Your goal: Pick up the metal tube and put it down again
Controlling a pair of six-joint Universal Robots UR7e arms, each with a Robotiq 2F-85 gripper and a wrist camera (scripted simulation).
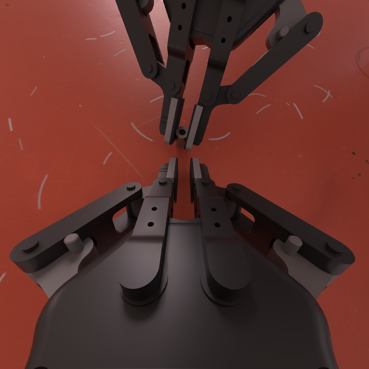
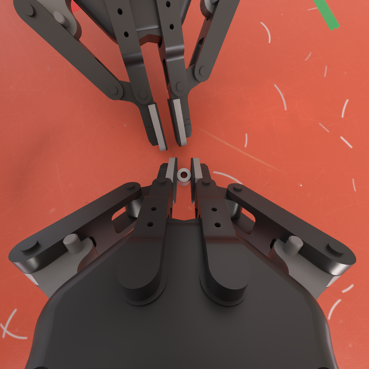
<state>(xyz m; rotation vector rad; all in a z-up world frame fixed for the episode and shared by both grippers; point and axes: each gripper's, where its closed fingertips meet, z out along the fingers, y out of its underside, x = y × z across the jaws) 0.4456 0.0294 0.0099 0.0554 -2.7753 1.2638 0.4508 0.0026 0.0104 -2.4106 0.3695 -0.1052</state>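
The metal tube is a short grey cylinder with a bore, seen end-on and standing upright between the pads of my right gripper, which is shut on it over the red table. I cannot tell whether the tube touches the table. In the left wrist view the tube shows between the right gripper's pads. My left gripper faces it tip to tip, a short way off. Its jaws are nearly together with a narrow gap and hold nothing. It also shows in the right wrist view.
The red table top bears white curved scratch marks all round. A green strip lies at the far right in the right wrist view. A faint round outline shows at the right edge of the left wrist view.
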